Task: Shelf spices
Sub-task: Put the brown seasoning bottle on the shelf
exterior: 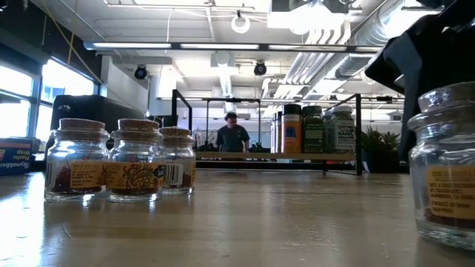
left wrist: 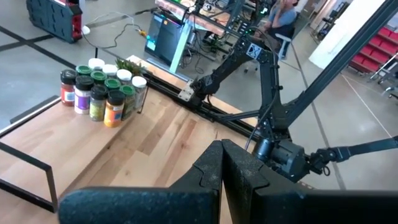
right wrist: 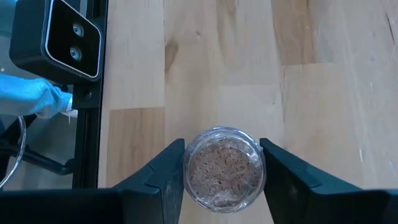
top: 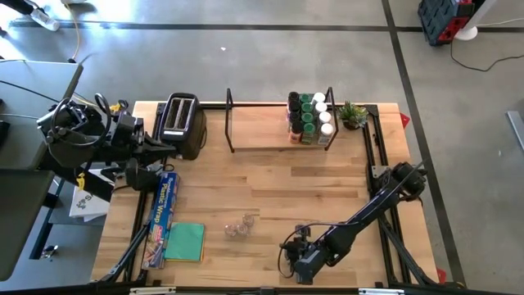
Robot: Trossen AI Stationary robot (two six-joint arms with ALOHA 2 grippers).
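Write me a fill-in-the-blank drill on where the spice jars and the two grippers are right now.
1. The right gripper has its fingers on either side of a clear glass jar with a ____ lid.
2. Three more cork-lidded jars stand on the ____.
3. The jars with green, white and dark lids stand on the shelf at its end next to the ____.
4. The left gripper is ____.

Missing words: cork; table; plant; shut

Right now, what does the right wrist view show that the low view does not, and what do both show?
Only the right wrist view shows the right gripper's fingers on both sides of a cork-lidded glass jar.

Only the low view shows three more glass jars standing together, and the shelf with spice jars.

Both show that one jar, the right gripper and the wooden table.
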